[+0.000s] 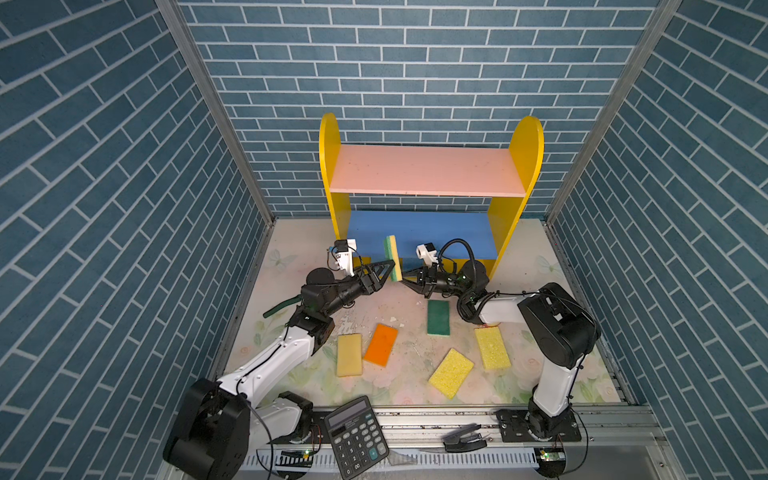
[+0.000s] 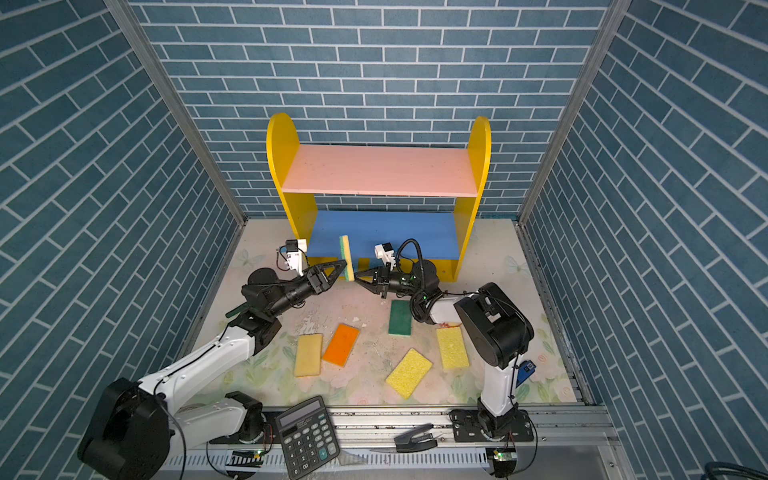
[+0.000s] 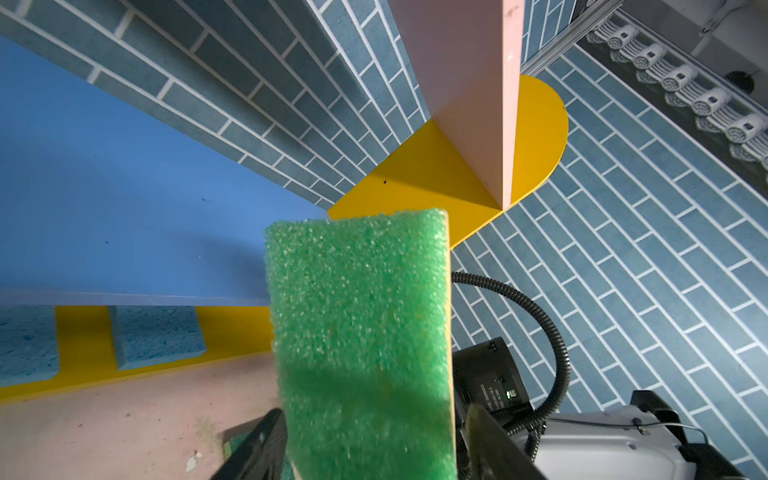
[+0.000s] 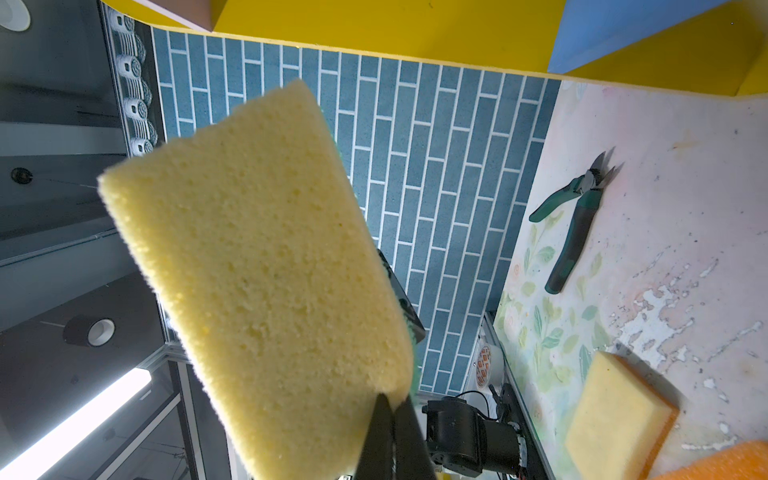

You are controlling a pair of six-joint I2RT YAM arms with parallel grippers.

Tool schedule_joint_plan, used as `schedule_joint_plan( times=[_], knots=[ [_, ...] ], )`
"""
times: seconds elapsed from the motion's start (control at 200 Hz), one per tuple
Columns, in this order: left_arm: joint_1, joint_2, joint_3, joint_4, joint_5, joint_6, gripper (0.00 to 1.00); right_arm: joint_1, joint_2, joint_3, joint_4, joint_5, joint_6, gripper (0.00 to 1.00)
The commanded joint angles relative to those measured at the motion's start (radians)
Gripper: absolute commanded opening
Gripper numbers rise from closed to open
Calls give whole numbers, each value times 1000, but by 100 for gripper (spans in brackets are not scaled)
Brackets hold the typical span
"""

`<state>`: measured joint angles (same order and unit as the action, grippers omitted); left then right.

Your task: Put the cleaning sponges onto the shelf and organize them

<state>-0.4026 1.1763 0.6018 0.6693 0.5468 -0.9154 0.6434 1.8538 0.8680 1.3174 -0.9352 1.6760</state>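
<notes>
Standing upright before the shelf (image 1: 428,170), sponge (image 1: 392,255) has right gripper (image 1: 405,281) clamped on its lower edge; left gripper (image 1: 389,272) straddles it, grip unclear

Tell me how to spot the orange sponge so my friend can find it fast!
Find the yellow-sided shelf at the back, then come forward over the flowery table. There the orange sponge lies flat and slanted beside a pale yellow sponge. It alone shows an orange top.
</notes>
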Motion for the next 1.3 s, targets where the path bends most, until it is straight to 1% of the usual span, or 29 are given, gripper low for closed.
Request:
schedule_joint_plan(
  times=[0.0, 0.055, 0.115, 0.19, 0.265, 0.3, 0.34, 0.455, 0.545, 0.6, 0.72, 0.8, 0.845, 0.885, 0.915, 0.96, 0.995, 1.035, 1.08, 1.105, 1.13, 1.16, 1.18, 1.185, 1.19, 1.195, 1.2, 1.22, 1.295],
  knots=[
    [9, 45, 51, 106, 52, -49, 64, 4, -58, 19, -62, 5, -38, 0],
    [10, 50, 76, 78, 68, -37, 61, 6, -86, 13, -167, 14, -110, 0],
    [7, 34, 91, -15, 68, 7, 61, 6, -129, 16, -332, 37, -217, 0],
    [1, -1, 130, -164, 40, 90, 61, 5, -201, 47, -616, 68, -402, 0],
    [-2, -37, 146, -281, -1, 156, 62, 8, -268, 110, -960, 126, -619, 0],
    [-1, -47, 151, -308, -11, 174, 62, 8, -291, 138, -1093, 163, -694, 0],
    [-3, -54, 163, -347, -22, 193, 63, 10, -310, 167, -1203, 199, -759, 0],
    [-6, -35, 213, -477, -52, 252, 62, 16, -344, 220, -1367, 279, -875, 0],
    [-6, -16, 225, -532, -85, 257, 62, 34, -369, 271, -1481, 367, -949, 0],
    [-6, -10, 225, -536, -91, 253, 64, 55, -381, 302, -1546, 421, -997, 0],
    [-6, 7, 235, -514, -88, 242, 64, 107, -380, 380, -1683, 527, -1095, 0],
    [-5, 23, 242, -508, -80, 233, 64, 131, -390, 388, -1686, 561, -1111, 0],
    [-6, 27, 235, -485, -73, 220, 61, 134, -398, 380, -1662, 552, -1112, 0],
    [-6, 32, 223, -457, -64, 206, 54, 134, -400, 376, -1647, 541, -1113, 0],
    [-6, 33, 216, -437, -56, 197, 46, 134, -400, 372, -1639, 535, -1115, 0],
    [-6, 34, 209, -419, -51, 182, 25, 135, -403, 363, -1625, 532, -1110, 0],
    [-6, 33, 205, -410, -53, 173, 16, 134, -409, 351, -1610, 531, -1108, 0],
    [-7, 30, 202, -406, -54, 168, 10, 134, -419, 340, -1599, 536, -1112, 13],
    [-6, 27, 201, -404, -55, 167, 7, 134, -431, 330, -1595, 555, -1127, 35],
    [-5, 26, 202, -408, -55, 166, 7, 134, -437, 329, -1604, 570, -1141, 45],
    [-6, 26, 205, -413, -55, 166, 6, 136, -444, 332, -1618, 592, -1156, 58],
    [-7, 26, 211, -427, -57, 167, 5, 137, -453, 338, -1642, 619, -1181, 67],
    [-7, 27, 217, -440, -59, 168, 4, 140, -459, 344, -1658, 639, -1200, 81],
    [-6, 27, 219, -444, -59, 168, 4, 141, -461, 344, -1662, 647, -1205, 85],
    [-6, 27, 220, -448, -60, 170, 4, 142, -463, 346, -1667, 654, -1212, 91],
    [-7, 27, 222, -452, -60, 171, 3, 144, -465, 347, -1673, 660, -1218, 95],
    [-7, 26, 223, -456, -62, 170, 3, 146, -467, 349, -1679, 670, -1224, 97],
    [-5, 29, 231, -473, -67, 172, 3, 155, -475, 356, -1698, 704, -1252, 99],
    [-6, 39, 268, -589, -109, 182, 3, 218, -502, 373, -1749, 866, -1372, 99]
  ],
)
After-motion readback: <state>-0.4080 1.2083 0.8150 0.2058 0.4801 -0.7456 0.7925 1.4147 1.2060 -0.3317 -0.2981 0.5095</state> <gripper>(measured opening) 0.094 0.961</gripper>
